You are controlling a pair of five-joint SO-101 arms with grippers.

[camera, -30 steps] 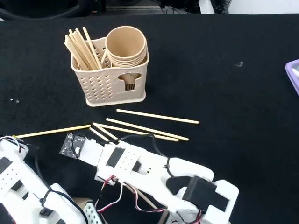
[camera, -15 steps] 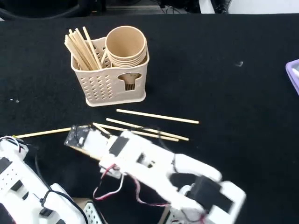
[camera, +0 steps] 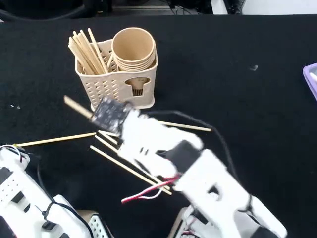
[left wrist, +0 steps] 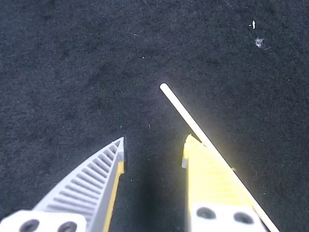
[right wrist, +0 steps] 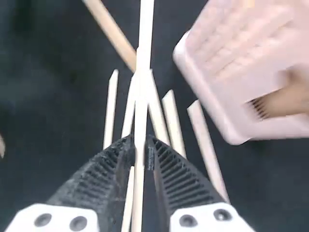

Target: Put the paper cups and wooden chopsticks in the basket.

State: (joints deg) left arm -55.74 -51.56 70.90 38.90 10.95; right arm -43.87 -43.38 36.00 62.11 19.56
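Observation:
A beige basket (camera: 116,87) holds a stack of paper cups (camera: 133,47) and a bundle of wooden chopsticks (camera: 86,52). My right gripper (camera: 101,116) (right wrist: 139,142) hangs just in front of the basket (right wrist: 241,72), shut on one chopstick (camera: 74,105) (right wrist: 143,87) held above the table. Loose chopsticks lie below it (camera: 129,168), (camera: 185,126). My left gripper (left wrist: 153,145) is open low over the cloth. One end of another chopstick (left wrist: 186,116) (camera: 54,140) lies beside its yellow finger (left wrist: 203,174), not between the fingers.
The table is covered with a black cloth. The left arm's white body (camera: 20,198) fills the near left corner. A purple container's edge (camera: 311,79) shows at the far right. Open cloth lies right of the basket.
My right gripper has risen from the table and swung toward the basket with a chopstick in it. A loose chopstick on the cloth has shifted. The left arm has not moved.

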